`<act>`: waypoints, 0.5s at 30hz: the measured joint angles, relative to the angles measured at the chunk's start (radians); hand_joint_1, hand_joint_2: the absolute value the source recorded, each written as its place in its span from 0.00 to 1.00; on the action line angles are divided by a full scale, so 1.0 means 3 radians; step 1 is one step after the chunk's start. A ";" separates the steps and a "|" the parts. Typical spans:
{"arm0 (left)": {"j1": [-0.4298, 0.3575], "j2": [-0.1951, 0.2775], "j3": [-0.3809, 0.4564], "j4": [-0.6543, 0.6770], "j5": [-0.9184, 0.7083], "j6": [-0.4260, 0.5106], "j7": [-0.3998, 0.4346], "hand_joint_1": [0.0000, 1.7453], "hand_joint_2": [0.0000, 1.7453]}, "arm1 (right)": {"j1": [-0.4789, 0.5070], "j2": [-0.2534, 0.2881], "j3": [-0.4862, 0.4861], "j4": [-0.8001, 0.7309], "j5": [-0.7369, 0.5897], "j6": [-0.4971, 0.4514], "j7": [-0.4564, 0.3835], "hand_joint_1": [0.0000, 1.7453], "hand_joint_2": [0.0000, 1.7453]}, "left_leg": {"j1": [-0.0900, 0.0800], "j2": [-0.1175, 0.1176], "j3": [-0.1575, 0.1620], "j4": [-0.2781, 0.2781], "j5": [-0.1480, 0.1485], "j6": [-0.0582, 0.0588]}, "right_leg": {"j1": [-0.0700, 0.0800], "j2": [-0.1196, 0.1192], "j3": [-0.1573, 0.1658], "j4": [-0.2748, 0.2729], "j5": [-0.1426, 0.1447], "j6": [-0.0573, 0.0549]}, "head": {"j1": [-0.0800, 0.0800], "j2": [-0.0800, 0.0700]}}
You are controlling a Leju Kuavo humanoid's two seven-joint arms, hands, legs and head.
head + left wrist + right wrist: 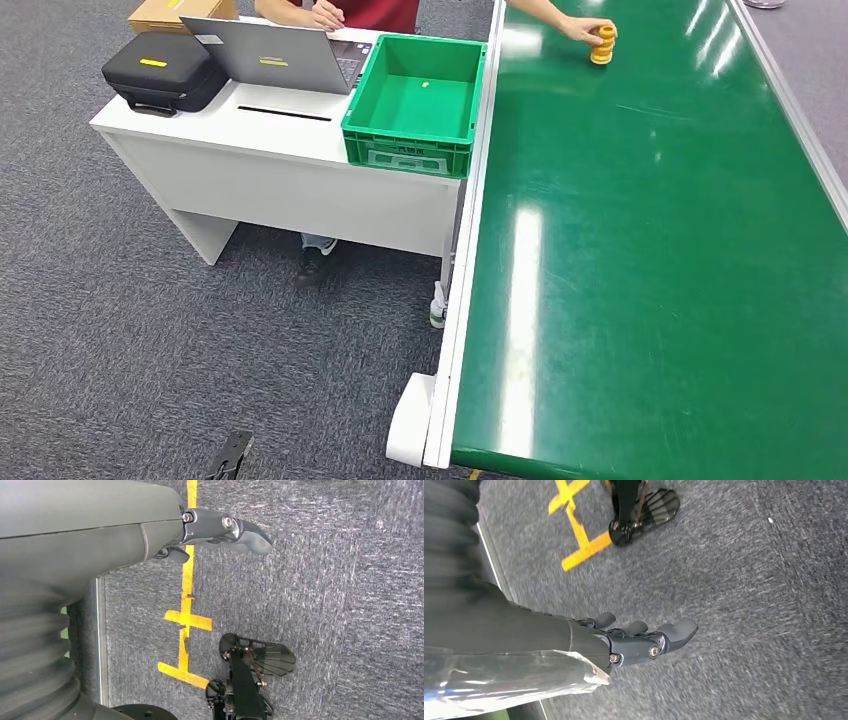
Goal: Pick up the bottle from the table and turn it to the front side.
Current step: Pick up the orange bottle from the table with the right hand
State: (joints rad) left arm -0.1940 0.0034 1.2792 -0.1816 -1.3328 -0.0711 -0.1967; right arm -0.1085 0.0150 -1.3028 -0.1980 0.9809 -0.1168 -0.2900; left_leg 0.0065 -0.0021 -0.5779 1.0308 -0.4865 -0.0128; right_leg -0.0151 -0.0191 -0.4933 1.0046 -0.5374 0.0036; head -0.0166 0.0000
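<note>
Both hands hung over the grey carpet [325, 580], the left hand [220, 532] and the right hand [639, 640] alike holding nothing, fingers loosely spread. Taking the green conveyor belt [650, 280] as landmark: at its far end stood the yellow bottle [602, 45], upright on the belt, with a person's hand [580, 30] touching it. Just beside the belt's left edge, a green crate [415, 100] sat on a white desk [270, 130], with a laptop [280, 55] and a black case [165, 70] farther left.
</note>
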 joint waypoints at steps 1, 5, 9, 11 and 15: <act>0.0000 0.0000 -0.0002 0.0000 0.0000 0.0005 0.0005 0.00 1.00 | -0.0005 0.0007 0.0023 0.0000 0.0035 -0.0014 0.0027 0.00 1.00 | 0.0000 0.0000 0.0000 0.0000 0.0000 0.0000 | 0.0000 0.0000 0.0000 0.0000 0.0000 0.0000 | 0.0000 0.0000; 0.0001 -0.0002 -0.0007 0.0000 -0.0001 0.0036 0.0019 0.00 1.00 | -0.0011 0.0045 0.0123 0.0000 0.0157 -0.0100 0.0165 0.00 1.00 | 0.0000 0.0000 0.0000 0.0000 0.0000 0.0000 | 0.0000 0.0000 0.0000 0.0000 0.0000 0.0000 | 0.0001 0.0000; 0.0001 -0.0006 -0.0011 0.0000 -0.0005 0.0057 0.0019 0.00 1.00 | -0.0004 0.0086 0.0188 0.0000 0.0193 -0.0146 0.0216 0.00 1.00 | 0.0000 0.0000 0.0000 0.0000 0.0000 0.0000 | 0.0000 0.0001 0.0000 0.0000 0.0000 0.0000 | 0.0000 0.0000; 0.0001 -0.0006 -0.0012 0.0000 -0.0005 0.0060 0.0019 0.00 1.00 | -0.0003 0.0100 0.0209 0.0000 0.0196 -0.0149 0.0220 0.00 1.00 | 0.0000 0.0000 0.0000 0.0000 0.0000 0.0000 | 0.0001 0.0001 -0.0001 0.0000 0.0000 0.0000 | -0.0001 0.0000; 0.0002 -0.0006 -0.0015 0.0000 -0.0006 0.0079 0.0022 0.00 1.00 | -0.0003 0.0121 0.0243 0.0000 0.0207 -0.0194 0.0260 0.00 1.00 | 0.0001 0.0000 0.0000 0.0000 0.0000 0.0000 | 0.0001 0.0000 -0.0001 0.0000 0.0000 0.0000 | -0.0001 0.0000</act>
State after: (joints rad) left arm -0.1935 0.0015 1.2748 -0.1816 -1.3346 -0.0475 -0.1902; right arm -0.1095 0.0514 -1.2300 -0.1980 1.0431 -0.1751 -0.2121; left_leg 0.0068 -0.0021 -0.5779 1.0308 -0.4865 -0.0129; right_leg -0.0149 -0.0192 -0.4935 1.0047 -0.5375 0.0035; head -0.0168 0.0000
